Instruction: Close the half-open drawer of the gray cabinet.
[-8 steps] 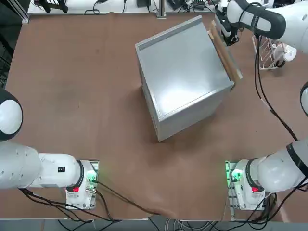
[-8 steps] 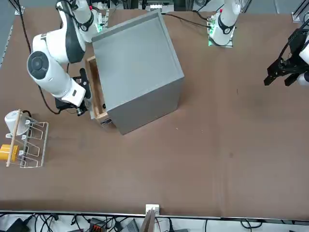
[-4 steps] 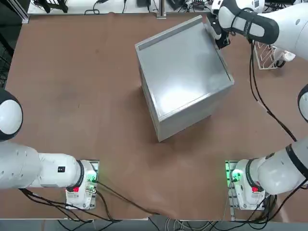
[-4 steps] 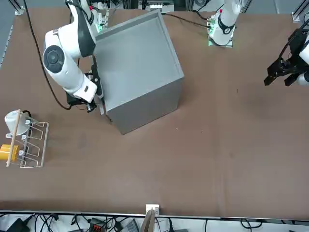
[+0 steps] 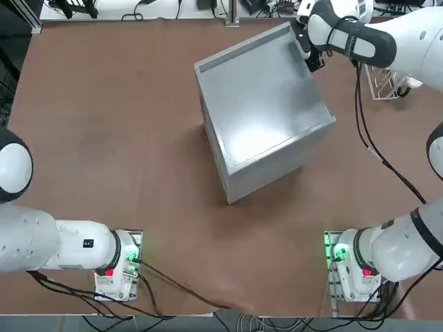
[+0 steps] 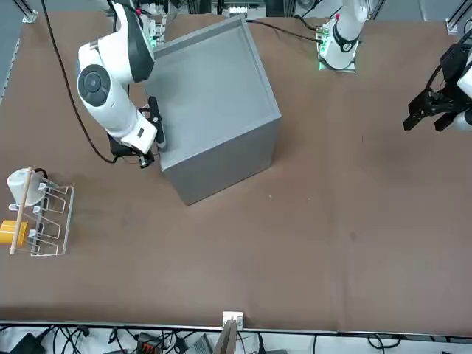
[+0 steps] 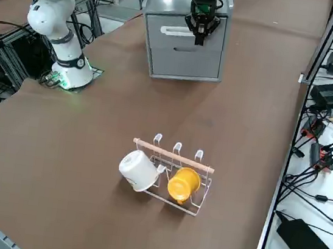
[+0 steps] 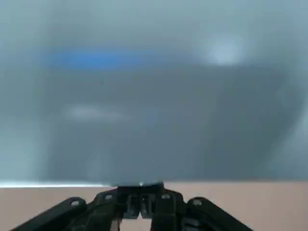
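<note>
The gray cabinet (image 5: 263, 111) stands turned at an angle in the middle of the table, also seen as the gray cabinet (image 6: 214, 96) from the front. Its drawer sits pushed in: no tan wooden sides show, and the drawer's gray front (image 7: 216, 33) lies level with the cabinet face. My right gripper (image 5: 309, 55) is at the cabinet's far right side, shut, with its fingertips (image 7: 199, 38) pressed against the drawer front beside the pale handle (image 7: 175, 31). In the wrist view the gripper (image 8: 140, 185) faces a blurred gray panel (image 8: 154, 106) up close.
A white wire rack (image 7: 176, 169) holding a white cup (image 7: 138, 170) and a yellow cup (image 7: 183, 184) stands on the table to the right of the cabinet, behind my arm; it shows as the rack (image 6: 40, 210) in the front view.
The drawer, which stuck out with its tan sides showing, has slid into the cabinet. My right gripper followed it in against the cabinet face.
</note>
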